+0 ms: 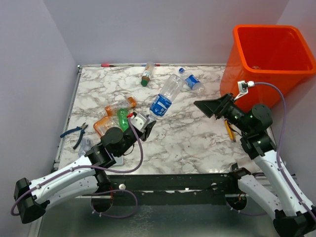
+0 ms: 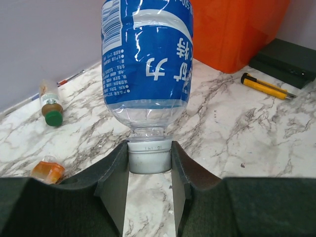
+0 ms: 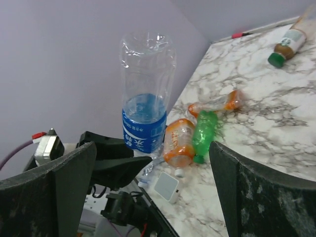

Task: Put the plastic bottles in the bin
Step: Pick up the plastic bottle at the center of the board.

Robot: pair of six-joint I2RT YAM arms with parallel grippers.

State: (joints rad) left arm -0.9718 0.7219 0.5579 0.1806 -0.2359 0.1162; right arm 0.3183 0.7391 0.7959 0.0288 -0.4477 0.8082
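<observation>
Two left fingers (image 2: 113,190) tight on cap (image 2: 149,159) of blue-labelled bottle (image 2: 145,64); right fingers (image 3: 64,182) wide apart.

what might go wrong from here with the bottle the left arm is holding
1. The left gripper pinches only the very end of the blue-label bottle, and the whole body sticks out beyond the fingers. It may pivot or slip loose in a fast swing.
2. The right gripper, open, sits between that bottle and the bin. A straight path across probably risks the arms colliding.
</observation>
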